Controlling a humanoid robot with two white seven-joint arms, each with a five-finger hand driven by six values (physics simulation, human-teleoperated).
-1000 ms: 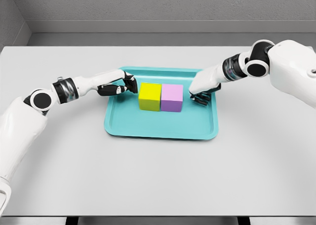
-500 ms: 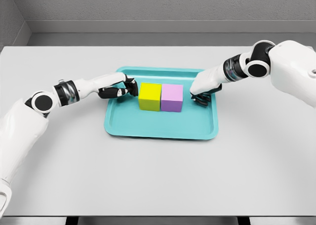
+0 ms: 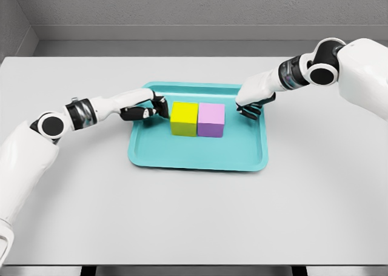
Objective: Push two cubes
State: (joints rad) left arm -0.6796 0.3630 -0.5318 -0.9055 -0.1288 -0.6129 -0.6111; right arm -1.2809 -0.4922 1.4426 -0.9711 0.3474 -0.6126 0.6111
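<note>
One head camera looks down and forward from fairly near onto the table [image 3: 194, 215], both arms entering from the sides.

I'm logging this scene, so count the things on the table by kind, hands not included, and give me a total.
Cubes: 2, a yellow cube and a purple cube, touching side by side
Trays: 1, a teal tray holding both
Total: 3

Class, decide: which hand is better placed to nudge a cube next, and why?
Left. The left hand sits right beside the yellow cube, while the right hand stands clearly apart from the purple cube.
</note>
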